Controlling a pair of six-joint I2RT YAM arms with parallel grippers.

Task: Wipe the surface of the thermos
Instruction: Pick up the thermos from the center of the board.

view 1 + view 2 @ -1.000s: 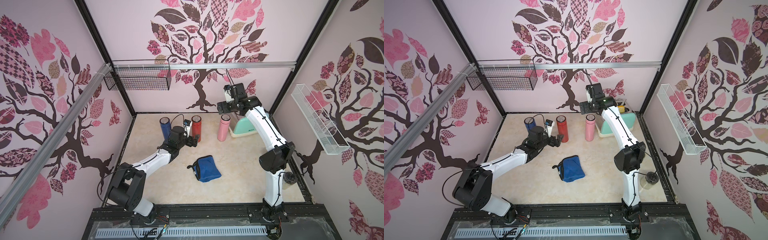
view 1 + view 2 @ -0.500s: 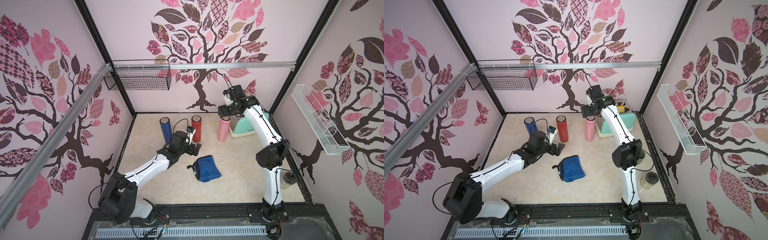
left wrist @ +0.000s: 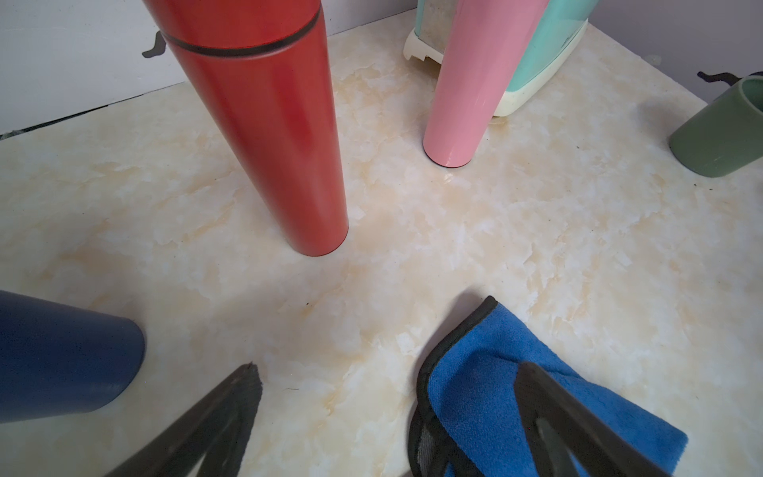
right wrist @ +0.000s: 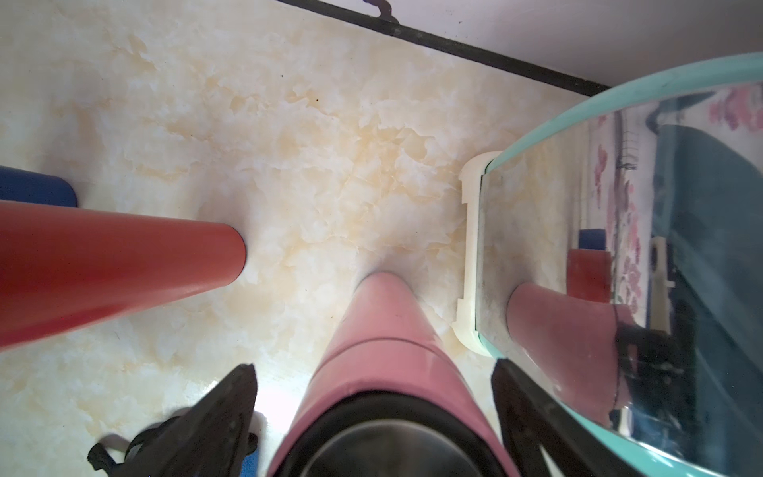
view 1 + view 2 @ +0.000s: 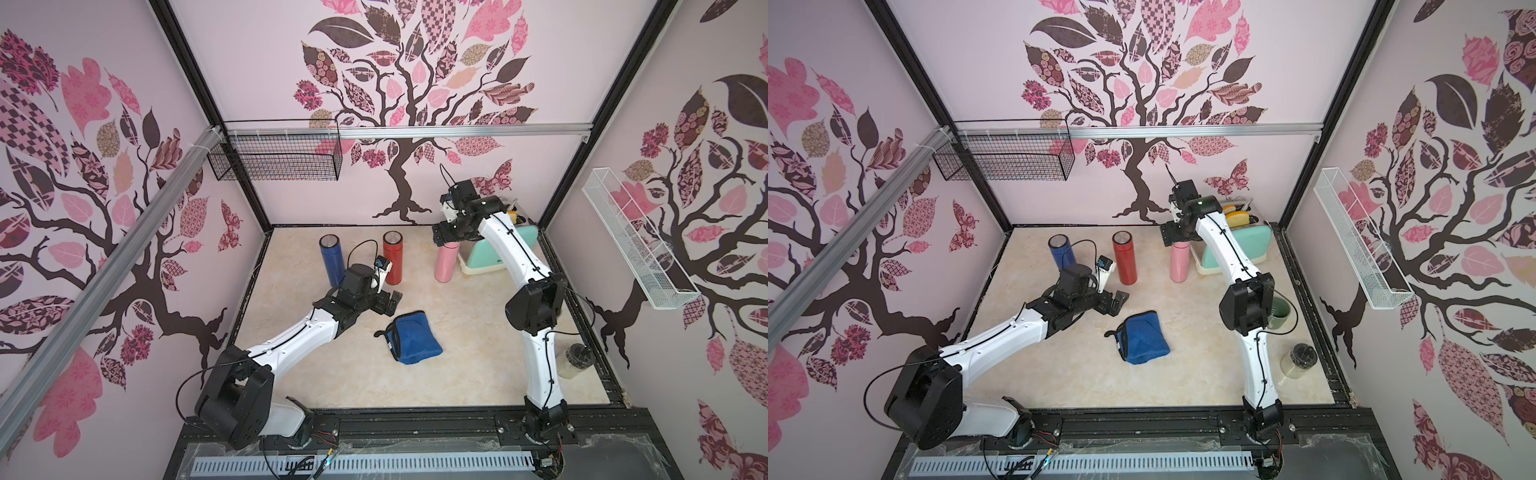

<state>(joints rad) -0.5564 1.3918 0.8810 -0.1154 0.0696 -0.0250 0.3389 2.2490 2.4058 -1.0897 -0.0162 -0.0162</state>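
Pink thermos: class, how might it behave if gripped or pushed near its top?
The pink thermos stands tall on a narrow base, so a high push probably tips it. Its glossy wall may slip in a loose grip. Once down, it would likely roll.

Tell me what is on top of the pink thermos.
Nothing rests on it. The right gripper hangs above the pink thermos, open jaws flanking its lid. In both top views the gripper hides that lid.

We see the red thermos (image 3: 264,136) and pink thermos (image 3: 475,82) standing upright. Our left gripper (image 3: 388,367) gapes (one finger (image 3: 541,388) over the blue cloth (image 3: 487,371)).
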